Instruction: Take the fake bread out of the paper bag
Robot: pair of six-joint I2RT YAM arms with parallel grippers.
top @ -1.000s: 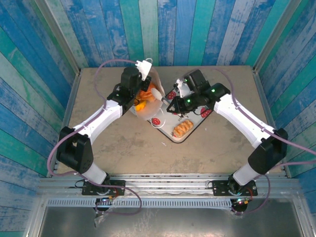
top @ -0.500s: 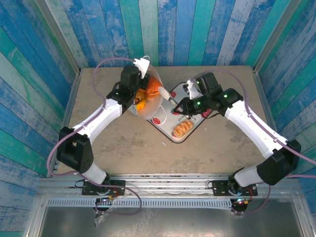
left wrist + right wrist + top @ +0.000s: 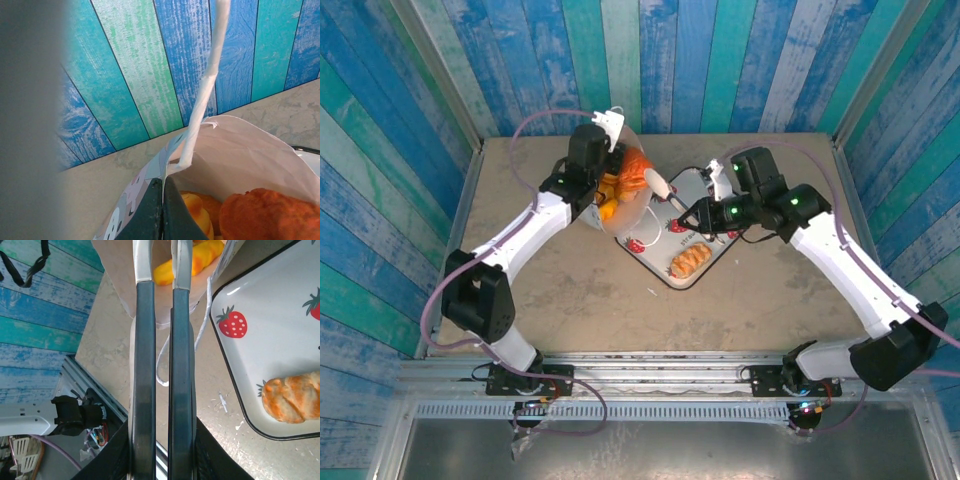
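Paper bag stands on the table, touching the left corner of the strawberry tray. Left pincer is clenched on the bag's back rim by the handle. Right pincer is closed on a pair of tongs, their tips at the bag's mouth. Orange bread is inside the bag. One braided roll lies on the tray.

Counted by me: one tall white paper bag; one white strawberry-print tray; one braided golden toy roll; three pastries visible inside the bag, two orange-brown pastries and one yellow-orange pastry.
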